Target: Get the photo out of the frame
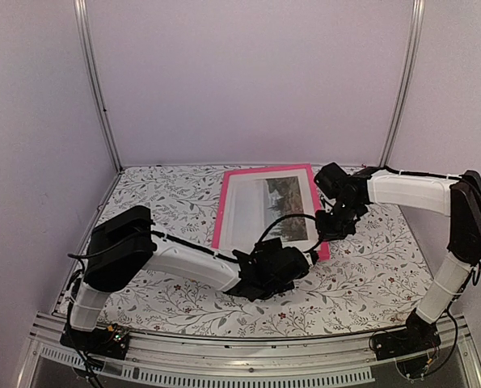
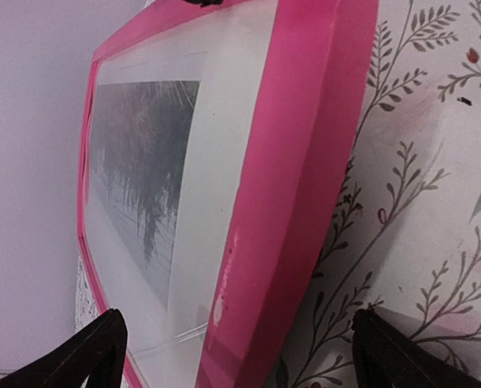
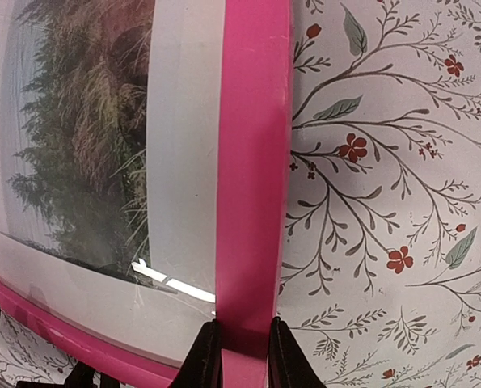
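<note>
The frame [image 1: 221,212] with its bright pink border lies face up on the flowered tablecloth, behind the middle of the table. The photo [image 1: 272,206], trees with a white border, sits inside it under the glazing. My right gripper [image 1: 331,229] is shut on the frame's right border near its front corner; the right wrist view shows both fingers [image 3: 206,357] pinching the pink bar [image 3: 252,162] beside the photo [image 3: 86,137]. My left gripper [image 1: 302,257] is open at the frame's front right corner; its fingers [image 2: 94,354] straddle the pink border [image 2: 297,178] and photo [image 2: 143,153] without touching.
The flowered tablecloth [image 1: 369,275] covers the table. White walls with metal posts [image 1: 99,89] close in the back and sides. The two grippers are close together at the frame's front right corner.
</note>
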